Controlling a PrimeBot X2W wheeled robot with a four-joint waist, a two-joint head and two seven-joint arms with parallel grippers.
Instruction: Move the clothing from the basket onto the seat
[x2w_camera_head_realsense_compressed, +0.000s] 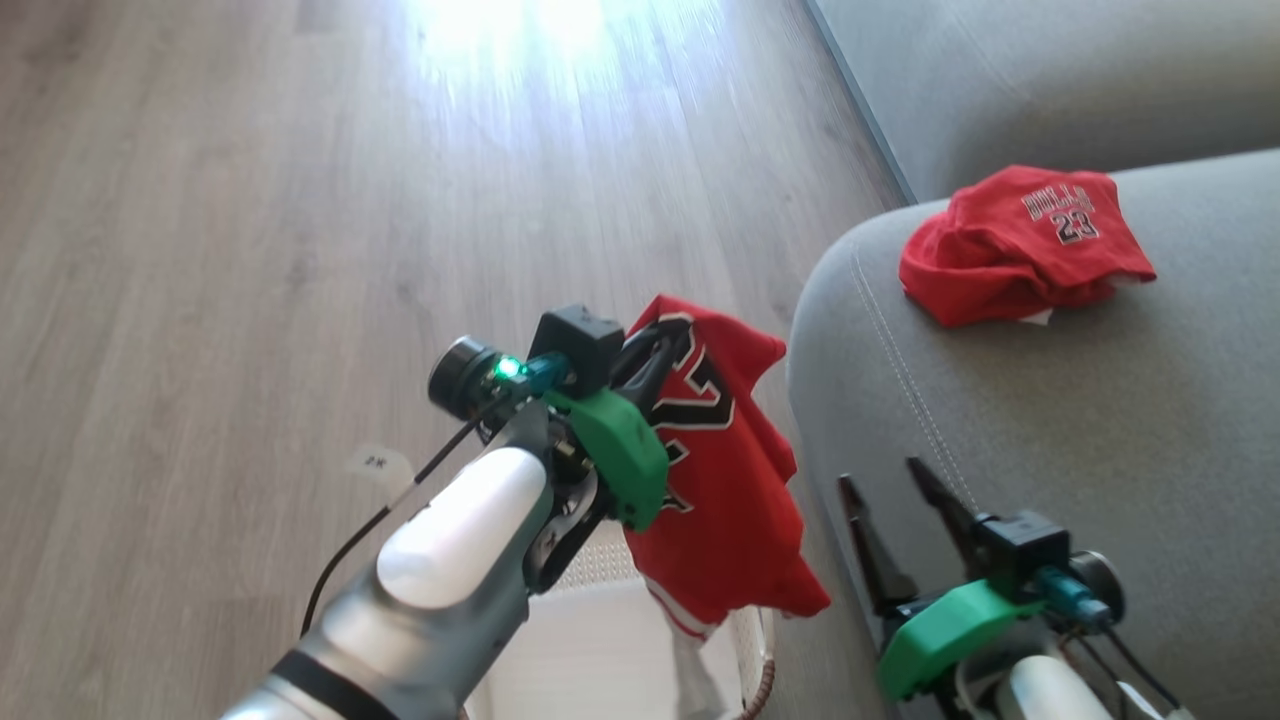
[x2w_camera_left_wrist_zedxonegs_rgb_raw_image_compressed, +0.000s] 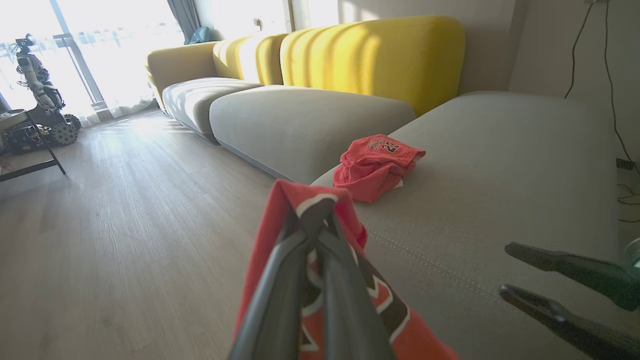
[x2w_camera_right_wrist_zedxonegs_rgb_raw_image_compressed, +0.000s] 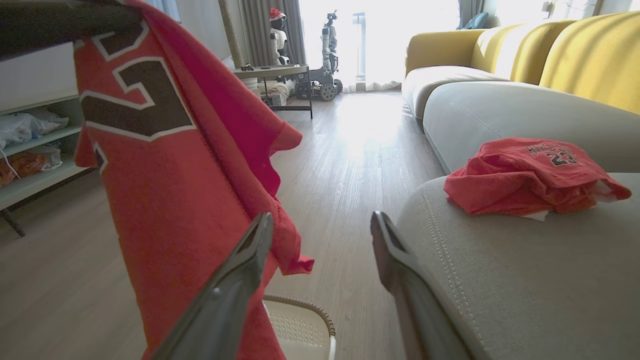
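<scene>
The left gripper (x2w_camera_head_realsense_compressed: 655, 350) grasps the red basketball jersey (x2w_camera_head_realsense_compressed: 730, 480) with a big "23". It hangs over the cream perforated plastic basket (x2w_camera_head_realsense_compressed: 765, 660), beside the grey fabric sofa seat (x2w_camera_head_realsense_compressed: 1100, 420) where the red "BULLS 23" garment (x2w_camera_head_realsense_compressed: 1020, 245) lies. The right gripper (x2w_camera_head_realsense_compressed: 880, 472) is released. The next move is probably to close the right gripper on the jersey above the basket, then open the left.

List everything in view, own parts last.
jersey with large number: 1, red, hanging from left gripper above basket
BULLS 23 garment: 1, red, crumpled on seat
basket: 1, cream-white, on floor beside seat
seat: 1, grey, right of floor
sofa backrests: several, yellow, behind grey cushions
floor: 1, pale wood, left of seat
other robots: 2, pale, by far window
left gripper: 1, dark jaws shut on jersey
right gripper: 1, dark jaws open, empty, by seat's edge
</scene>
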